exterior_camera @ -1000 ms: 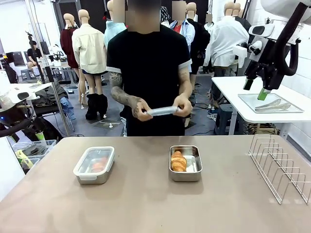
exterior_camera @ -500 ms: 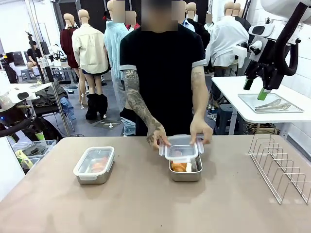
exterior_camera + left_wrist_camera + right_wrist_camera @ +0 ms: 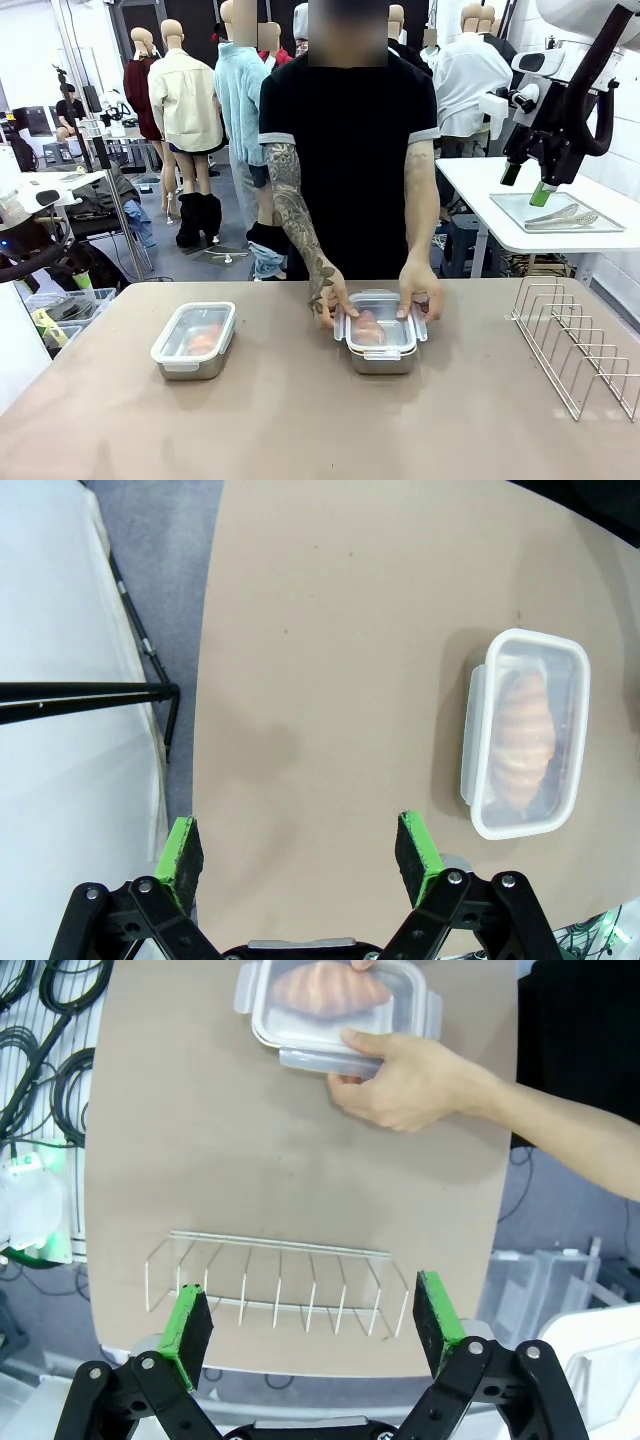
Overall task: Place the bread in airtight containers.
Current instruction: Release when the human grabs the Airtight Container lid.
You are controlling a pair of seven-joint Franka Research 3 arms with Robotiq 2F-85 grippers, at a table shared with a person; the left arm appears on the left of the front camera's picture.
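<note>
Left gripper [image 3: 298, 848] and right gripper [image 3: 311, 1322] are spread wide, nothing grasped, held above the table [image 3: 300, 420]. One roll [image 3: 522, 742] is sealed in the left container [image 3: 194, 340]. The second container's lid [image 3: 380, 328] is pressed down by the person's hands [image 3: 422, 291] over the other roll [image 3: 322, 987].

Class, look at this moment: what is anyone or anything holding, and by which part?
The person's hands grip the clear lid at its two long sides, over the right container. Both end effectors, left and right, are open, holding nothing.
</note>
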